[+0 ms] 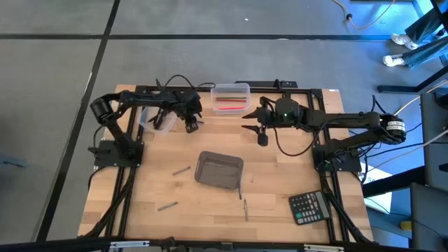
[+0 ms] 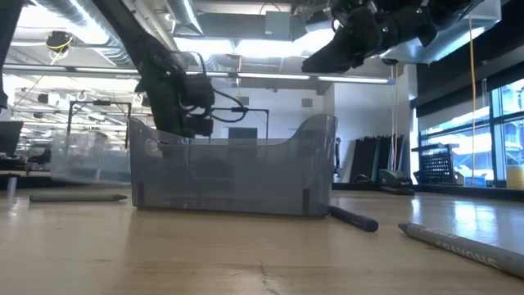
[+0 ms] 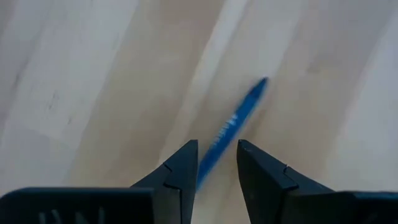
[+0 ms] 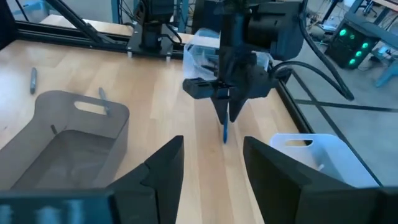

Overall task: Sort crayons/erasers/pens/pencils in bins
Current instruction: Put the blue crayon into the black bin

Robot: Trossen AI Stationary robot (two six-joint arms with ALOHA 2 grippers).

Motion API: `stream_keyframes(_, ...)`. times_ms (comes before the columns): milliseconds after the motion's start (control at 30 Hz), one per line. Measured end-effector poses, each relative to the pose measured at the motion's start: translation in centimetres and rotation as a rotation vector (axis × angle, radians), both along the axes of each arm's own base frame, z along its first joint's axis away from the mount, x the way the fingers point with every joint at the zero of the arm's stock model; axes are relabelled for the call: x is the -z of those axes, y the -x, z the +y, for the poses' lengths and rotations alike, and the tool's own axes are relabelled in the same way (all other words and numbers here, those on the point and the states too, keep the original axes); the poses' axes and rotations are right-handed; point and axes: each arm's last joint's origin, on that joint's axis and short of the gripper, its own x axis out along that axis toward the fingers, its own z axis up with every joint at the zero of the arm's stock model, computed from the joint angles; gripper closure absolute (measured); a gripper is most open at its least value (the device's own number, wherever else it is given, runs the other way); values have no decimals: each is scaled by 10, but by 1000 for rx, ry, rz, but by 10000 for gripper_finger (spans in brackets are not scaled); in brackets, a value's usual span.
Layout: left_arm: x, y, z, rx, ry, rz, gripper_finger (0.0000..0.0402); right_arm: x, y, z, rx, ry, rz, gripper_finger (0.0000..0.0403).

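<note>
My left gripper (image 1: 191,126) points down near the table's far left, part open over a blue pen (image 3: 239,115); both also show in the right wrist view (image 4: 224,132). My right gripper (image 4: 211,155) is open and empty, raised over the table's far middle (image 1: 261,138), facing the left gripper. A clear bin (image 1: 231,98) with red and pink sticks stands at the far middle. A second clear bin (image 1: 157,120) is under the left arm. The smoky grey bin (image 1: 219,170) stands mid-table. Grey sticks lie loose on the table (image 1: 181,170) (image 1: 166,206) (image 1: 245,208). My left gripper does not yet hold the blue pen between its two fingers, which come from above and point down. The pen is below the fingertips (image 4: 224,134). I cannot tell whether its lower tip touches the table.
A black calculator (image 1: 309,207) lies at the near right corner. One dark stick (image 1: 239,190) lies against the smoky bin's near right side, also in the low view (image 2: 354,218). Bare wood lies between the two grippers and the smoky bin.
</note>
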Motion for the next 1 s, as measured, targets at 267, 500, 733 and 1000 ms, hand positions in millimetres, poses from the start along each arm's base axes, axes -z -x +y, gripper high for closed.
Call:
stream_keyframes(267,9,-2,1,93,-31,48,299,6,2,0,4,-17,61,232)
stream_keyframes(500,10,-2,1,93,-38,50,303,8,3,0,5,-23,90,232)
stream_keyframes(733,10,-2,0,98,-49,71,305,10,4,1,5,-27,113,232)
stream_keyframes(1000,8,-4,-2,120,-64,87,305,11,5,-2,24,24,125,232)
